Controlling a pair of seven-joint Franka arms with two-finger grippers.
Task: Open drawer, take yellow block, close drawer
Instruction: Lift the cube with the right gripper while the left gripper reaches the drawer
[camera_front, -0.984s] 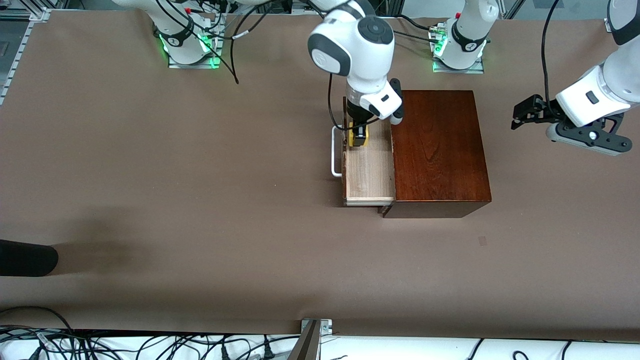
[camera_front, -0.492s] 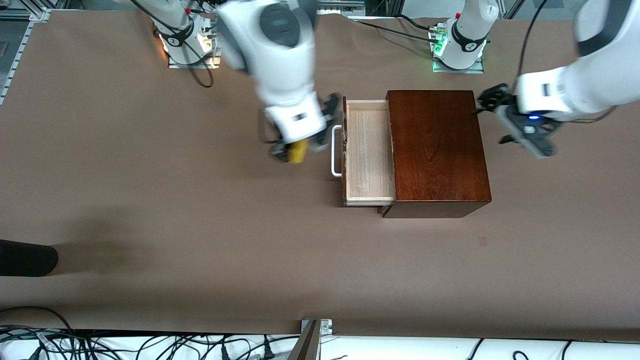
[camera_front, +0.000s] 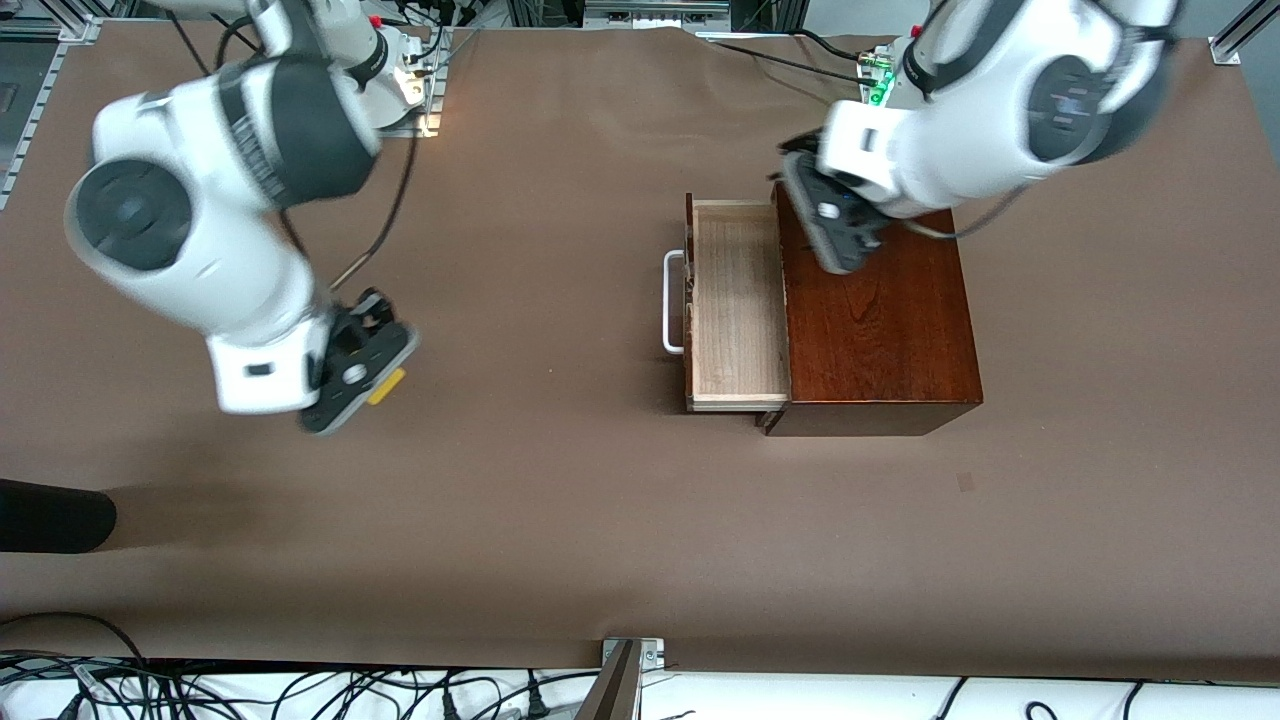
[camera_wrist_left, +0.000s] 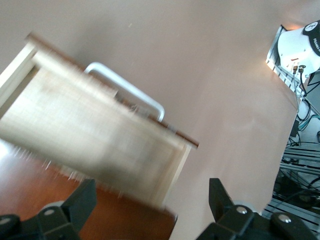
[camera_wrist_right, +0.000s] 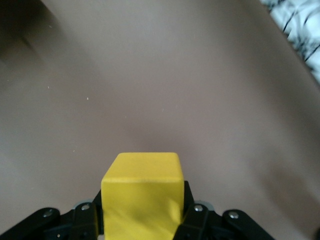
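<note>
The drawer (camera_front: 735, 300) stands pulled out of the mahogany box (camera_front: 880, 320), its pale wood tray empty and its white handle (camera_front: 672, 300) toward the right arm's end. My right gripper (camera_front: 372, 380) is shut on the yellow block (camera_front: 387, 387), up over bare table well away from the drawer. The right wrist view shows the block (camera_wrist_right: 141, 195) clamped in that gripper (camera_wrist_right: 141, 217). My left gripper (camera_front: 835, 240) hangs over the box top at the edge by the drawer. In the left wrist view the left gripper (camera_wrist_left: 152, 205) is open and empty, with the drawer (camera_wrist_left: 95, 135) under it.
A black object (camera_front: 55, 515) pokes in at the table's edge on the right arm's end. Cables and a metal mount (camera_front: 630, 660) line the edge nearest the front camera. The arm bases (camera_front: 915, 100) stand along the edge farthest from it.
My right gripper lifted the yellow block out of the drawer and carried it toward the right arm's end of the table. My left arm swung in over the box.
</note>
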